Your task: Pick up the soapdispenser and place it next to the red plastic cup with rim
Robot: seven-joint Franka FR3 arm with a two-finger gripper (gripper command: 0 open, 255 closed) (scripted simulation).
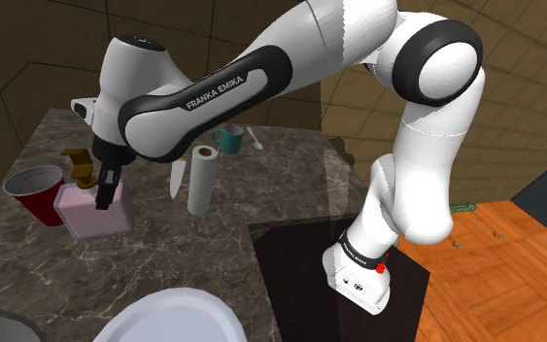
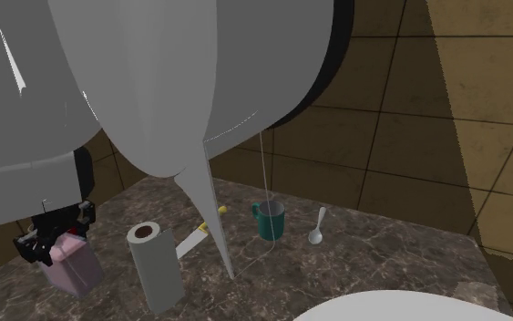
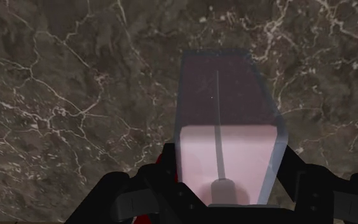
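Black end effector (image 3: pixel 227 162) is clamped snug on the clear, pink-filled square soap dispenser (image 3: pixel 222 89), flat sides, up near the pump. Looks rigid but slick and liquid-heavy to me, so those flat walls seem the right grab.

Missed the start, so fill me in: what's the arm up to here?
The white arm has its black claw closed on the pink dispenser, gripping its upper part from above. The dispenser is right beside the red cup on the dark marble counter. I cannot tell whether it rests on the counter or hangs just above it. A paper roll and a teal mug stand further along the counter.
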